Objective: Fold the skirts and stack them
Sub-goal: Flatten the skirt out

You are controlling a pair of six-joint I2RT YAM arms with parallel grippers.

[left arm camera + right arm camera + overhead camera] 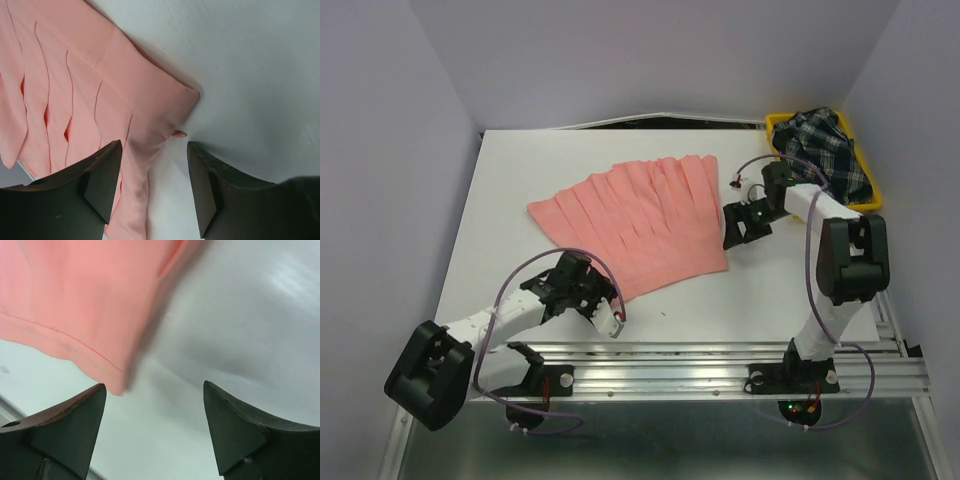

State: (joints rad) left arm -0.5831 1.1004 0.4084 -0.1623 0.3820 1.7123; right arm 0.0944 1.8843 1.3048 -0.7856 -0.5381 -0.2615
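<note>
The salmon-pink pleated skirt [640,225] lies spread flat on the middle of the white table. The plaid skirt [825,145] lies bunched in the yellow tray at the back right. My left gripper [600,302] is open at the pink skirt's near-left edge. In the left wrist view the waistband corner [150,100] lies just ahead of that gripper [152,192], and a fold of pink cloth runs between the jaws beside the left finger [100,185]. My right gripper [736,238] is open and empty just off the skirt's right edge. In the right wrist view a pink corner [85,305] lies ahead-left of that gripper [155,425].
The yellow tray [872,200] stands at the table's back right corner, right behind the right arm. Grey walls close in the table on three sides. A metal rail [720,360] runs along the near edge.
</note>
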